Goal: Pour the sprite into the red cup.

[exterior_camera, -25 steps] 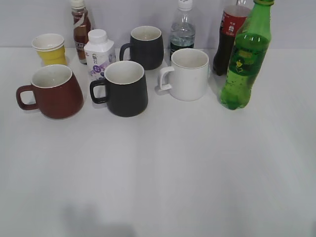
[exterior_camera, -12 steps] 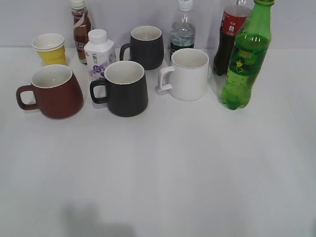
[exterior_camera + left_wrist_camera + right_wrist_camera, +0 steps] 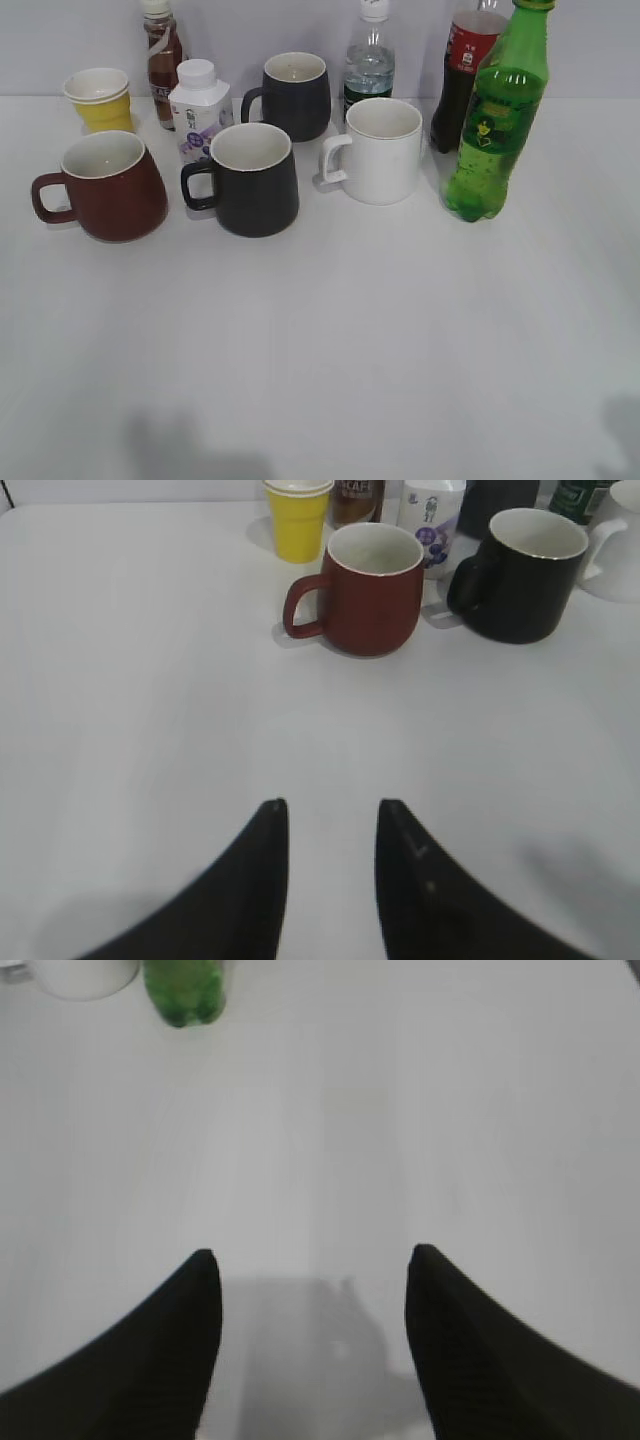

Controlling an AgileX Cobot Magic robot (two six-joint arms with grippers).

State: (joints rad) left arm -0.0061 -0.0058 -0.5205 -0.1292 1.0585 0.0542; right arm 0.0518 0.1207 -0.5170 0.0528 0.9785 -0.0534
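The sprite [image 3: 497,120], a tall green bottle with a green cap, stands upright at the back right; its base shows at the top left of the right wrist view [image 3: 182,990]. The red cup [image 3: 108,185], a squat dark red mug with a cream inside, stands at the left with its handle to the left; it also shows in the left wrist view [image 3: 365,590]. My left gripper [image 3: 331,805] is open and empty over bare table, well short of the red cup. My right gripper [image 3: 311,1252] is open and empty, far from the sprite. Neither gripper shows in the exterior view.
Between cup and sprite stand a black mug [image 3: 252,178], a white mug [image 3: 378,150] and a second black mug [image 3: 294,95]. Behind are a yellow paper cup [image 3: 100,100], a small white bottle [image 3: 200,108], a brown bottle [image 3: 163,60], a clear bottle [image 3: 369,65] and a cola bottle [image 3: 463,70].
A faint shadow has appeared at the lower right edge of the exterior view. The bottles and cups have not moved.
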